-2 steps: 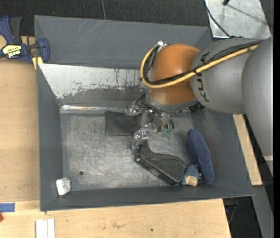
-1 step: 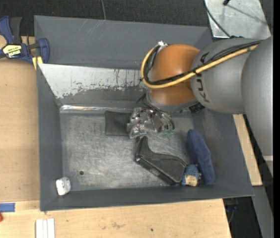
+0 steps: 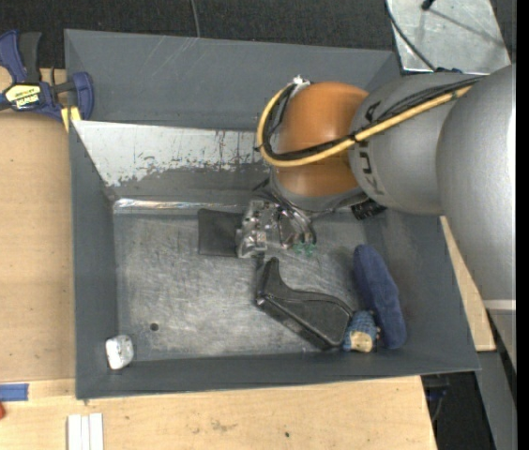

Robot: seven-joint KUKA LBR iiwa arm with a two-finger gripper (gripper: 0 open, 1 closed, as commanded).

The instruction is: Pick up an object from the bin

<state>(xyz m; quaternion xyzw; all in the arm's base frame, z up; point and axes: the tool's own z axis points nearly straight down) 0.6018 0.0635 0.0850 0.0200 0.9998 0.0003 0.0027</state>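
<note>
My gripper hangs below the orange wrist cover, near the back middle of the bin. Right beside it, on its left, a flat dark rectangular pad lies on the floor, partly under the fingers. Just in front of the gripper lies a black handle-shaped tool, slanting toward the front right. I see nothing between the fingers.
A dark blue rolled cloth thing with a tan end lies along the right wall. A small white cap-like piece sits in the front left corner. The arm covers the back right of the bin.
</note>
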